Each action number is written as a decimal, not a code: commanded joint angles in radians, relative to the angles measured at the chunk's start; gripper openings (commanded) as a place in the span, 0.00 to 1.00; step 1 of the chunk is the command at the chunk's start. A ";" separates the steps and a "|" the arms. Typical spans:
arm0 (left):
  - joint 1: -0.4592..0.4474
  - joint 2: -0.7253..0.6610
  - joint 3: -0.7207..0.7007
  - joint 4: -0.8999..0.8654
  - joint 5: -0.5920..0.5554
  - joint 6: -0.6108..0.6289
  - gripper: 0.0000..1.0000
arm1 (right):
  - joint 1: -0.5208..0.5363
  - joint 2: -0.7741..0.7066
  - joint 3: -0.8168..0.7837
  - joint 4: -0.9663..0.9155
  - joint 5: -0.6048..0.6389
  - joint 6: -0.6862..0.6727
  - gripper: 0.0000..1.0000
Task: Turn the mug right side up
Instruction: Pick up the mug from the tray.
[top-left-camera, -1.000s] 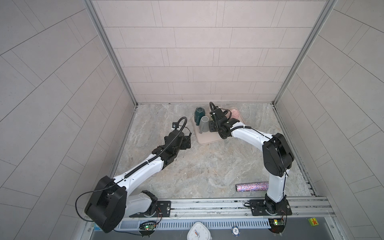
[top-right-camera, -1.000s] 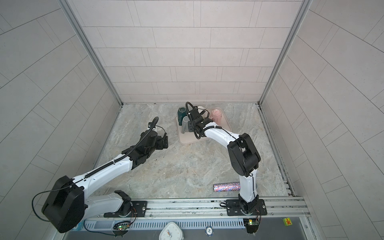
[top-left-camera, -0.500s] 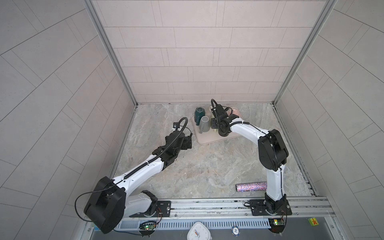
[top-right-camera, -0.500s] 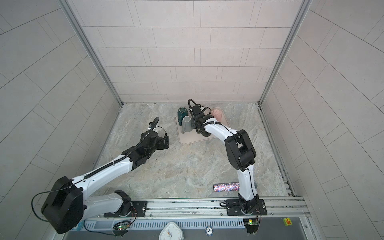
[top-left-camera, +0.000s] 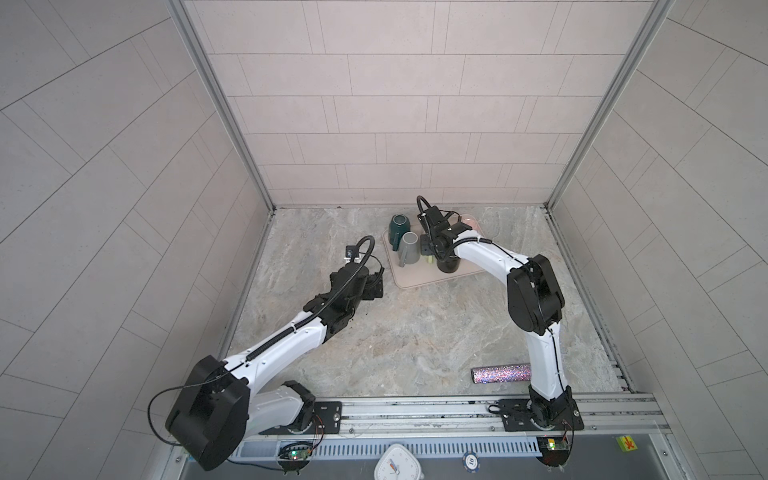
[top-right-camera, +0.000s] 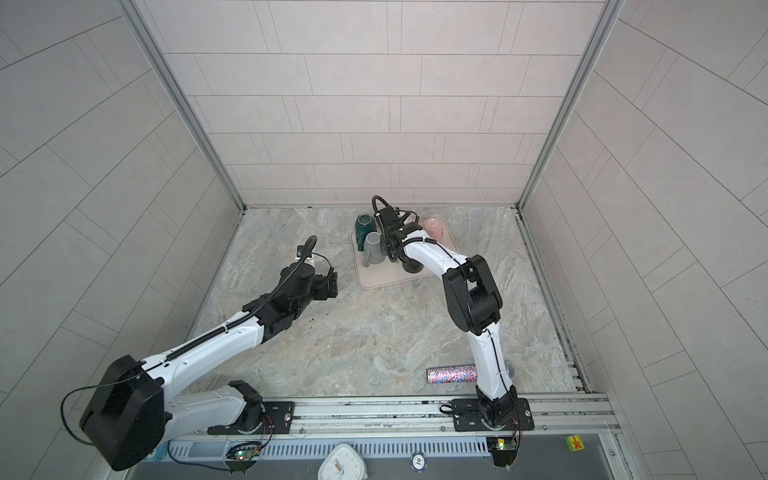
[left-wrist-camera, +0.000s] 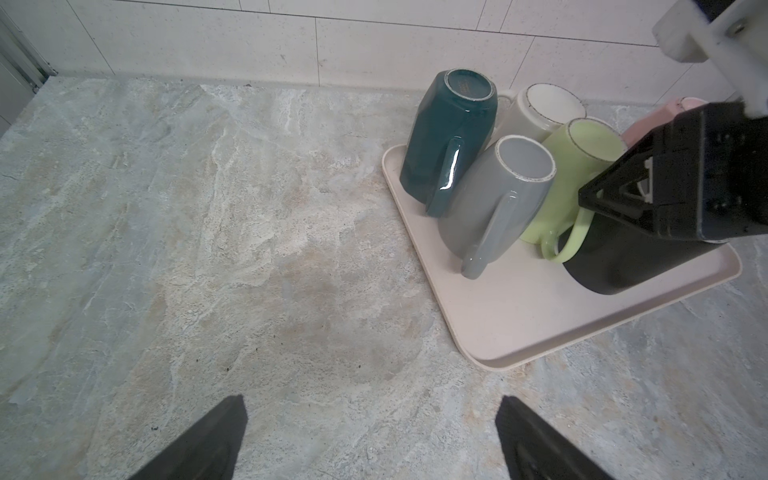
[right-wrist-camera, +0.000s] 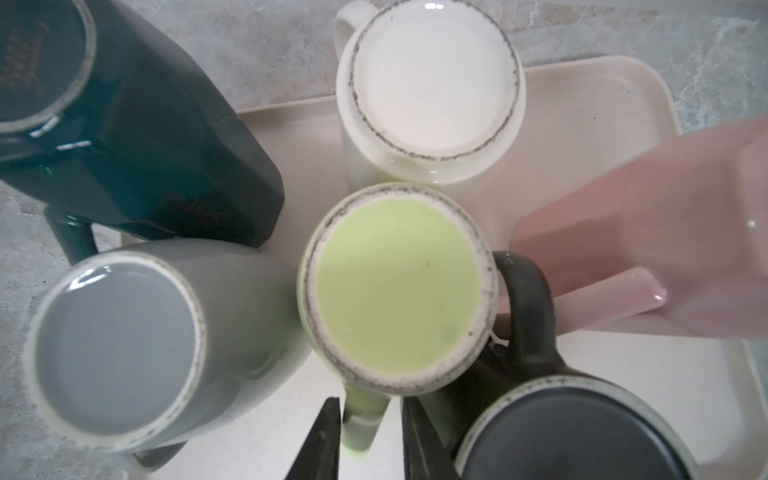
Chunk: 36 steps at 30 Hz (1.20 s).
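Green mug (right-wrist-camera: 395, 291) upside down on beige tray (left-wrist-camera: 519, 316), pale base up, speckled rim, in the middle of a cluster of inverted mugs. Grey mug (right-wrist-camera: 112, 353) just beside it, white mug (right-wrist-camera: 432, 83) behind, black mug (right-wrist-camera: 573, 432) and pink mug (right-wrist-camera: 665, 232) on the other side, teal mug (right-wrist-camera: 145, 166) beyond the grey. Handle pointing toward the right gripper (right-wrist-camera: 370, 401), black fingers standing close in on either side of it. Sliver of tray visible between handle and one finger, so no telling whether actually pinching. Left gripper (left-wrist-camera: 370, 399) spread wide, holding nothing, over bare tabletop short of the tray's near corner.

Writing: dark lettering on the teal mug's base, too blurred to read. Blue-and-white chip (top-right-camera: 418, 459) below the front rail, digits looking like 10. Yellow sticker (top-right-camera: 574, 444) with an orange mark, unreadable.

Surface: marbled grey-beige stone-look tabletop (left-wrist-camera: 208, 249). Tray near the back wall. Glittery tube (top-left-camera: 500, 372) lying flat near the right arm's base, well apart from the tray. Pale tiled walls (top-left-camera: 395, 104) on three sides, metal posts in the corners, metal rail (top-left-camera: 415, 409) along the front carrying both arm bases.
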 joint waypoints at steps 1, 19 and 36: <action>-0.005 -0.018 -0.017 0.016 -0.017 0.000 1.00 | -0.008 0.036 0.029 -0.051 0.046 0.001 0.27; -0.005 -0.003 -0.031 0.050 -0.022 0.004 1.00 | -0.014 0.080 0.089 -0.091 0.071 -0.003 0.18; -0.006 -0.008 -0.033 0.051 -0.025 0.003 1.00 | -0.040 0.106 0.118 -0.149 0.043 -0.021 0.16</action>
